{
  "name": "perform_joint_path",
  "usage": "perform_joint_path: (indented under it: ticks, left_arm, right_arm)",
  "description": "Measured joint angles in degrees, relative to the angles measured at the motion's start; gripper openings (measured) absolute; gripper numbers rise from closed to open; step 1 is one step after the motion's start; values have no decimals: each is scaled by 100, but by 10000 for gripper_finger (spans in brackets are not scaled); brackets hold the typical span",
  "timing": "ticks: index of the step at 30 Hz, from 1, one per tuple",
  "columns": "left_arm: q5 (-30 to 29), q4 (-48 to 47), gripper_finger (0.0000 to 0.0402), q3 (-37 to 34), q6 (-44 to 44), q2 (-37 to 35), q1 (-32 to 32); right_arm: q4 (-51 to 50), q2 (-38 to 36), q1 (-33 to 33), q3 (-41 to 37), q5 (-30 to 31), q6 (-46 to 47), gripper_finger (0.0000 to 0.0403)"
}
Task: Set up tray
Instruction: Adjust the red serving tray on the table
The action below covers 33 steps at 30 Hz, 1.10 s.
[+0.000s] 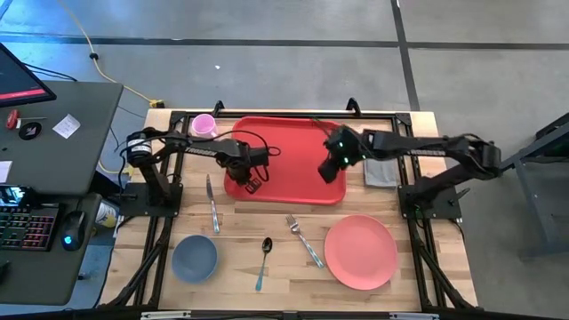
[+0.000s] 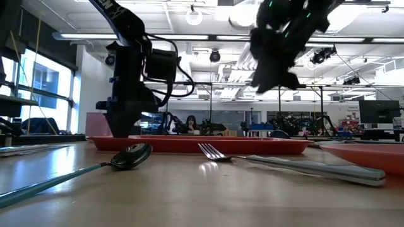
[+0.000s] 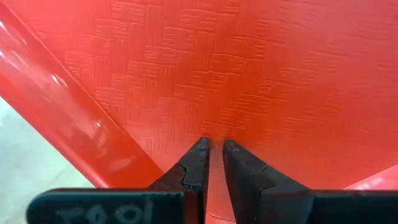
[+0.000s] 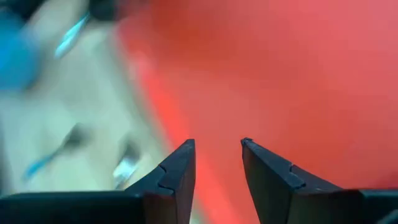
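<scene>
The red tray (image 1: 293, 147) lies flat on the table's far middle. My left gripper (image 1: 252, 182) stands over its near-left corner, pointing down. Its fingers are closed to a narrow slit, with their tips (image 3: 212, 144) at the tray's patterned floor (image 3: 249, 62), just inside the rim (image 3: 74, 118). In the low view it reaches down to the tray's left end (image 2: 129, 129). My right gripper (image 1: 331, 171) hangs open above the tray's right near part, well clear of it (image 2: 274, 75). Nothing is between its fingers (image 4: 217, 146). My left gripper comes from above, pointing straight down, and its nearly shut fingertips (image 3: 200, 149) meet the tray's floor (image 3: 214, 132) close to the near-left corner, just inside the rim. The tray lies flat on the table. Nothing sits in the slit between the fingers.
A pink cup (image 1: 204, 124) stands at the tray's far left. A grey cloth (image 1: 380, 172) lies right of the tray. Nearer lie a knife (image 1: 212, 203), a blue bowl (image 1: 194, 258), a spoon (image 1: 263, 260), a fork (image 1: 304, 240) and a salmon-pink plate (image 1: 360, 252).
</scene>
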Motion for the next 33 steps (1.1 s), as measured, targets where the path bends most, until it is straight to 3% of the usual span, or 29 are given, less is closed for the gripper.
perform_joint_path:
  ticks: [2, 5, 11, 18, 25, 33]
  left_arm:
    - [91, -137, 85, 141, 119, 21, 48]
    - [162, -357, 85, 477, 416, -33, 73]
    - [161, -929, 85, 1262, 716, -77, 66]
    - [140, -2070, 85, 2004, 1185, -126, -39]
    - [-23, -2552, 85, 2027, 922, -821, -290]
    - [-347, -2701, 85, 2009, 235, -1645, -672]
  right_arm:
    - [-213, -166, 413, 2, 46, -340, 124]
    - [-444, -195, 1072, 2, 588, -799, 124]
    - [-372, 241, 1804, 2, 1305, -1156, 124]
    - [-140, 1256, 1989, 0, 1048, -1397, 124]
    - [82, 1664, 2012, 1, 1244, -1276, 124]
    - [390, 1726, 1907, 0, 2074, -1221, 124]
